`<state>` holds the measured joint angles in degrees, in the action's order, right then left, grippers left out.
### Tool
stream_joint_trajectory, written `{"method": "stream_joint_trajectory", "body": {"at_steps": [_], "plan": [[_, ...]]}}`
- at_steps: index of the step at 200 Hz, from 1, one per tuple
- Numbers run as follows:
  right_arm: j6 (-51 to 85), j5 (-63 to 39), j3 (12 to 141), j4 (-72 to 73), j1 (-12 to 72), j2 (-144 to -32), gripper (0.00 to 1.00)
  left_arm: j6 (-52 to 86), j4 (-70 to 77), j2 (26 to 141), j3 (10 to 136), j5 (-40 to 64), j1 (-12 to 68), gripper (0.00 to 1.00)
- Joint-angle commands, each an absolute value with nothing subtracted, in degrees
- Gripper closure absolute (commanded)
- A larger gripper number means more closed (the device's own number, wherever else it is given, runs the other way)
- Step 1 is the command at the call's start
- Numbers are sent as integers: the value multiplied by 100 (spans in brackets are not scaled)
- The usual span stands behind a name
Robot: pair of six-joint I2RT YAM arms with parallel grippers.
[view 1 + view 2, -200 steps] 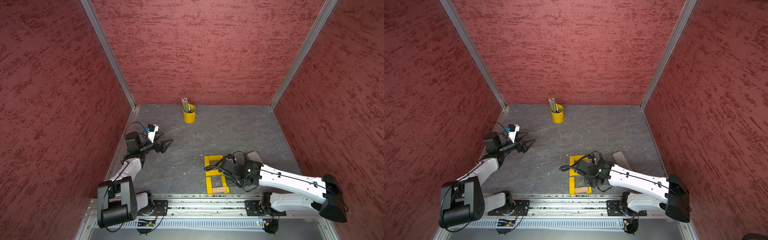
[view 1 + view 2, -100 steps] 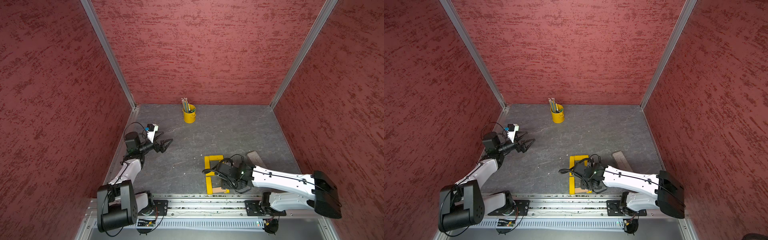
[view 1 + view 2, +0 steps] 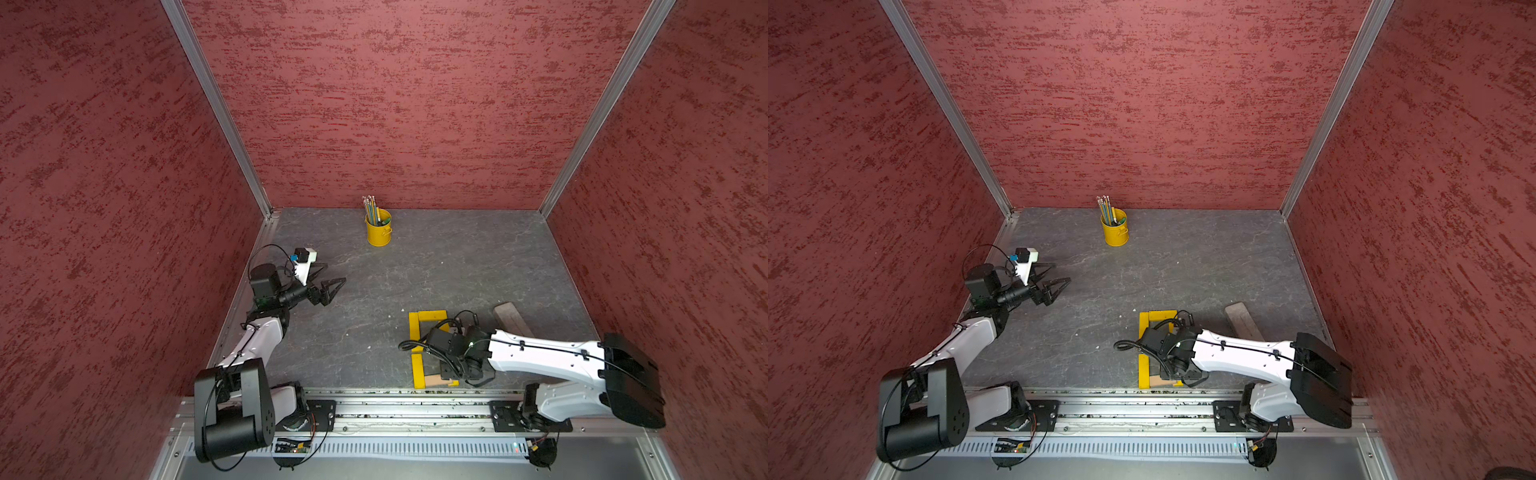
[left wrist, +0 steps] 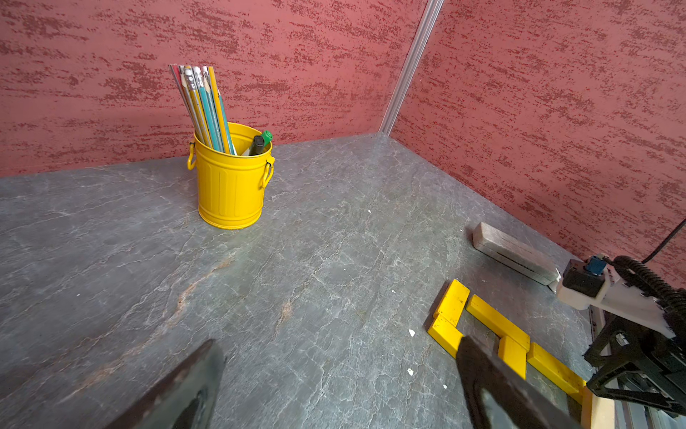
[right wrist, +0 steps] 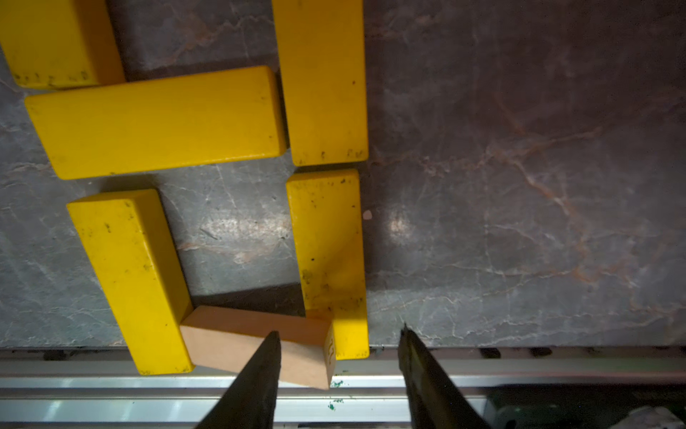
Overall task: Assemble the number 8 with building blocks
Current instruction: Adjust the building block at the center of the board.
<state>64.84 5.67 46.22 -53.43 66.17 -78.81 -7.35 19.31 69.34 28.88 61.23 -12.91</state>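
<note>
The number 8 (image 3: 431,316) lies flat on the grey table (image 3: 457,266), right of centre and hard against the near edge. It is a blocky figure of bright yellow planks (image 5: 156,119) laid end to end with small gaps: a far bar, side planks and a slightly slanted middle bar. In both top views the right arm hides most of its right side. The near bar is the tan plank (image 5: 230,334), and it sits askew. Its left end butts the left near side plank and its right end overlaps the near tip of the right one. All three end at about the table edge.

The right gripper (image 5: 339,330) hangs over that near right corner with its fingers apart, one in front of the tan plank and the other over bare table, clamping nothing. The left gripper (image 3: 334,274) is well off to the left, spread wide and empty. The yellow pencil bucket (image 3: 378,230) stands by the far wall. The grey-brown slab (image 3: 513,318) lies near the figure's far right corner.

Since a second ago, the right arm has lowered its gripper over the near end of the figure. The planks and the left gripper have not moved.
</note>
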Motion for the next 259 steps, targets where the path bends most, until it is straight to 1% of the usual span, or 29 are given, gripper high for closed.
{"method": "stream_joint_trajectory", "body": {"at_steps": [1,39,138,169,236,259], "plan": [[6480,834,4812,-5331,6627,-8018,46,-761,1966,6961,2848,6163,-1309,0],[6560,761,4741,-5100,6614,-8033,46,-760,1973,6974,2843,6162,-1309,0],[6582,864,4785,-5080,6532,-8297,47,-739,2030,7029,2846,6183,-1309,0],[6609,882,4748,-5063,6487,-8297,49,-751,2027,7030,2842,6179,-1308,0],[6460,929,4814,-5070,6478,-8657,50,-764,2021,7049,2839,6170,-1305,0],[6460,940,4774,-5045,6463,-8653,52,-762,2024,7062,2839,6170,-1310,0]]}}
